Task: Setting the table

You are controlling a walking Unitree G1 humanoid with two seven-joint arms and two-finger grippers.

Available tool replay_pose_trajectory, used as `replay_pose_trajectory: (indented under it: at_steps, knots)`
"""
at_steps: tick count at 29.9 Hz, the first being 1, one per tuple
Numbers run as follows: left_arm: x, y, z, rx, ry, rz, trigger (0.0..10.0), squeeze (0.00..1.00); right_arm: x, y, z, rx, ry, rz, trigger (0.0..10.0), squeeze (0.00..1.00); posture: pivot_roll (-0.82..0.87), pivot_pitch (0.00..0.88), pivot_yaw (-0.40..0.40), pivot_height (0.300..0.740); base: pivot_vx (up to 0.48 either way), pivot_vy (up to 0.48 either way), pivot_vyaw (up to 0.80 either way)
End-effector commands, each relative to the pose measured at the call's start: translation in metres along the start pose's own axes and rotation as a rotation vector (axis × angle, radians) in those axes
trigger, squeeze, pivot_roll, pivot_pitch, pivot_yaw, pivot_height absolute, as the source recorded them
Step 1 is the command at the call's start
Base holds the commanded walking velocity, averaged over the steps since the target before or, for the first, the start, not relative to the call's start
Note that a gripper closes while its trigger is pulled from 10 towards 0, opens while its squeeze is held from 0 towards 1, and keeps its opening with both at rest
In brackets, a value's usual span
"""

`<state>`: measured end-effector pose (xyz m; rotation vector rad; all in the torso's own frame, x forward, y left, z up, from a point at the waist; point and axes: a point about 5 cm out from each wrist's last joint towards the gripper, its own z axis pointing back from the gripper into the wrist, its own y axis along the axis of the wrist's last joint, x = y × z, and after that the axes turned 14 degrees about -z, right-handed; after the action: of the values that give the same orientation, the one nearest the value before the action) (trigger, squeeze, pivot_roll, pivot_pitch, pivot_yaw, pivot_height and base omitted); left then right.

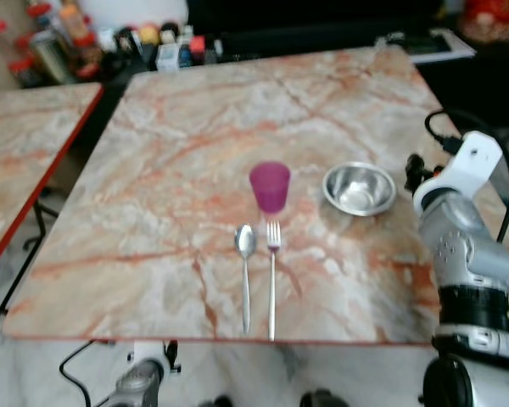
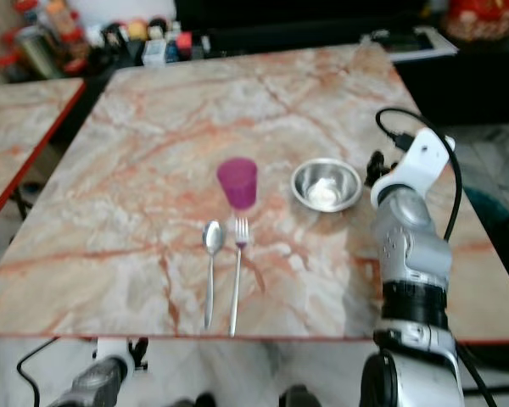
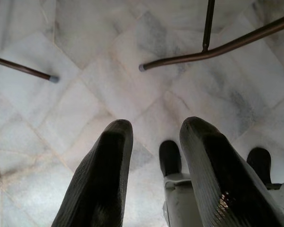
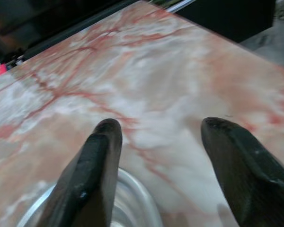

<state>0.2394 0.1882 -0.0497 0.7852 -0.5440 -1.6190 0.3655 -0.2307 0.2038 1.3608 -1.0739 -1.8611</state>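
Note:
On the marble table [image 1: 178, 153] stand a purple cup [image 1: 270, 186] and, to its right, a small steel bowl [image 1: 359, 188]. A spoon [image 1: 245, 271] and a fork [image 1: 272, 270] lie side by side in front of the cup, handles toward the near edge. My right gripper [image 4: 161, 132] is open well above the table at the bowl's right side, with the bowl's rim [image 4: 132, 198] under one finger and nothing between the fingers. The right arm [image 1: 458, 229] rises at the table's right edge. My left gripper [image 3: 156, 137] hangs open below the table, pointing at the floor.
A second marble table [image 1: 25, 144] with a red edge stands to the left across a narrow gap. Bottles and jars [image 1: 68, 38] crowd a dark counter behind. Thin metal legs [image 3: 213, 49] cross the white tiled floor [image 3: 85, 38] under the table.

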Motion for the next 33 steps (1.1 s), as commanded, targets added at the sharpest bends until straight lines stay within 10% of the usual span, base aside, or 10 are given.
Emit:
replay_pose_trajectory:
  at_steps: [1, 33]
  knots:
    - [-0.005, -0.006, 0.001, -0.024, 0.010, -0.001, 10.0, 0.00, -0.008, -0.005, -0.004, -0.056, 0.025, -0.027, 10.0, 0.00, -0.16, 0.140, 0.082, 0.740, 0.000, 0.000, 0.00]
    - [-0.005, -0.006, 0.001, -0.028, 0.002, 0.013, 10.0, 0.00, -0.001, -0.008, -0.001, -0.098, -0.083, -0.059, 10.0, 0.00, -0.16, 0.166, 0.088, 0.740, 0.000, 0.000, 0.00]
